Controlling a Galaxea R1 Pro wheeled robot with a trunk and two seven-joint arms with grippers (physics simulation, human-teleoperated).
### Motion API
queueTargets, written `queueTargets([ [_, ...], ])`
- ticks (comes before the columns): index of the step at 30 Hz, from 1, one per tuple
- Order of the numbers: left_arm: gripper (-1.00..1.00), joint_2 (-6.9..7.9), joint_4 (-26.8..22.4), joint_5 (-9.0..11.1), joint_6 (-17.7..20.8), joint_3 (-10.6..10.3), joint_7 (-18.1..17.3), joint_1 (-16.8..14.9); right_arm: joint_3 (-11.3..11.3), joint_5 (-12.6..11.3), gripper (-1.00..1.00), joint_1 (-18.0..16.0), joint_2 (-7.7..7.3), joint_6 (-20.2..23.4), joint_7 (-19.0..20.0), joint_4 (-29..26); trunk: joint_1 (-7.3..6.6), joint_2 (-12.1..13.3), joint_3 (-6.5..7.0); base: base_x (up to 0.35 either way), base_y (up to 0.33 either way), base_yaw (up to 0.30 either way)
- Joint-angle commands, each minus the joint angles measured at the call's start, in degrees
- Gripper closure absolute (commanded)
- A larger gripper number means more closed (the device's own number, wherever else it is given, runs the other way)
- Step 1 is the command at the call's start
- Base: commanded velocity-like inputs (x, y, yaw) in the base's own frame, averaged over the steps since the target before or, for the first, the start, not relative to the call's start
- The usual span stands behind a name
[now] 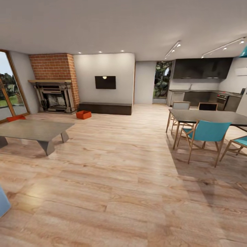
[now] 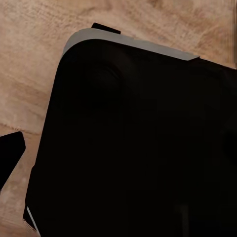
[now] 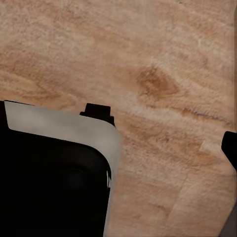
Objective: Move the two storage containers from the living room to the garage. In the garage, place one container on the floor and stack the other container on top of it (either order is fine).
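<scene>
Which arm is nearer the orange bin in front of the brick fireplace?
Left, probably, by side alone. The orange bin lies far across the room, left of centre in the head view; both arms hang low beside the robot's black base, over plank floor.

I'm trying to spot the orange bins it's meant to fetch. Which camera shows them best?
The head view. One orange bin sits on the wood floor near the brick fireplace; the other peeks out behind the low grey table. Both wrist views give just floor planks and dark robot parts, no bins.
</scene>
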Motion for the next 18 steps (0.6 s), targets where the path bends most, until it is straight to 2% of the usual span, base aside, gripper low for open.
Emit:
queueTargets([
  [1, -1.00, -0.01, -0.1, 0.2, -0.1, 0.1, 0.0, 0.0, 0.5, -0.5, -1.00, -0.1, 0.02, -0.3, 0.1, 0.2, 0.03, 0.0, -0.05, 0.323, 0.000, 0.000],
  [18, -1.00, -0.01, -0.1, 0.3, -0.3, 0.2, 0.0, 0.0, 0.5, -0.5, -1.00, -0.1, 0.02, -0.3, 0.1, 0.2, 0.03, 0.0, -0.05, 0.323, 0.000, 0.000],
])
